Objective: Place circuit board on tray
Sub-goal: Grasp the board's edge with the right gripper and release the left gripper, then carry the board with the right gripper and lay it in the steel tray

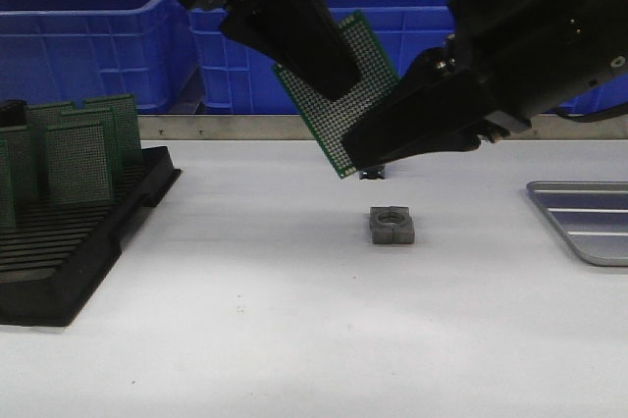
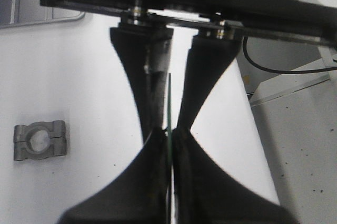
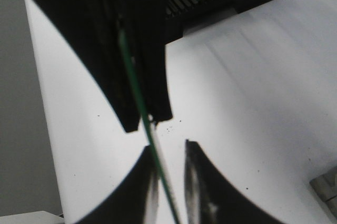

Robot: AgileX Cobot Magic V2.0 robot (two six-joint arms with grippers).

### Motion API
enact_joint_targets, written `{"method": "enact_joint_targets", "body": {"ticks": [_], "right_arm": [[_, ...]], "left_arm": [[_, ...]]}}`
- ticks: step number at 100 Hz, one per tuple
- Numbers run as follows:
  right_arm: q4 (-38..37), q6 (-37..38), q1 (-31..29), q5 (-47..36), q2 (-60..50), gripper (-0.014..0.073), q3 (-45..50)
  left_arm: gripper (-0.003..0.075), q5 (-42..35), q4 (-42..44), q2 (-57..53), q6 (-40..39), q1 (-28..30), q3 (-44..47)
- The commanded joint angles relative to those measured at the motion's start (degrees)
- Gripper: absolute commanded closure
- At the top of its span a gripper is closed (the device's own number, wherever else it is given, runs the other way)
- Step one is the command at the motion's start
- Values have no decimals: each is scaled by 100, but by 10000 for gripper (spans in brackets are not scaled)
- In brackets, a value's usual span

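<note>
A green perforated circuit board hangs tilted in the air above the middle of the table. My left gripper is shut on its upper part; the left wrist view shows the board edge-on, pinched between the fingertips of that gripper. My right gripper is open around the board's lower corner. In the right wrist view the board runs between the fingers of that gripper, with a gap on one side. The silver-grey ribbed tray lies at the right edge of the table, empty where visible.
A black slotted rack at the left holds several more green boards. A grey clamp block lies on the table under the held board and also shows in the left wrist view. Blue bins stand behind the table.
</note>
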Motion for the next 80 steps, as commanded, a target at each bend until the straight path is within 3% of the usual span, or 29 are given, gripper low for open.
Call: {"method": "enact_joint_targets", "body": {"ticks": [1, 13, 20, 32, 42, 65, 80], "right_arm": [[374, -66, 15, 242, -156, 659, -177], [381, -66, 15, 379, -156, 660, -177], [381, -66, 15, 417, -156, 660, -177], [381, -17, 15, 424, -156, 660, -177], [381, 502, 8, 374, -156, 660, -171], [315, 2171, -614, 156, -156, 660, -156], [116, 2585, -1486, 11, -112, 660, -156]], "left_arm": [[740, 359, -362, -297, -50, -43, -180], [697, 359, -385, -297, -50, -43, -180], [596, 359, -411, -297, -50, -43, -180], [339, 347, -411, -297, -50, -18, -180], [212, 288, -389, -297, -50, 79, -271], [191, 298, -275, -297, -244, 637, -829], [192, 298, -275, -297, -244, 924, -852]]}}
